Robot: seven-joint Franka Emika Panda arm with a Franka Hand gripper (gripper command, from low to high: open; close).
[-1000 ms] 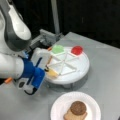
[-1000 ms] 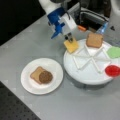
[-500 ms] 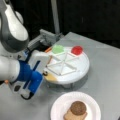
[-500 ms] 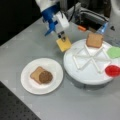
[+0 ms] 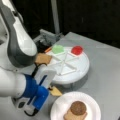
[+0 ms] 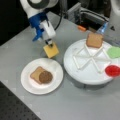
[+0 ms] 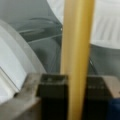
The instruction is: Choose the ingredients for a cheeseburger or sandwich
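My gripper [image 6: 50,43] is shut on the yellow-orange cheese square [image 6: 51,50], which hangs in the air between the divided tray and the paper plate; it shows edge-on in the wrist view [image 7: 76,57] and as a corner in a front view [image 5: 55,91]. On the white paper plate [image 6: 31,85] lies a tan bread square [image 6: 35,73] with the dark brown patty [image 6: 45,77] on top, also seen in a front view [image 5: 78,108]. The white divided tray [image 6: 87,75] holds another bread square [image 6: 94,40], a green leaf [image 6: 114,52] and a red disc [image 6: 112,70].
A grey metal fixture [image 6: 85,15] with an orange piece [image 6: 81,28] stands behind the tray. The arm's white body [image 5: 17,42] fills a front view's left. The grey table [image 6: 82,105] ends at a dark perforated surface at a front view's bottom left.
The gripper has carried the cheese square away from the tray toward the paper plate, lowering slightly. The pieces on tray and plate have not moved.
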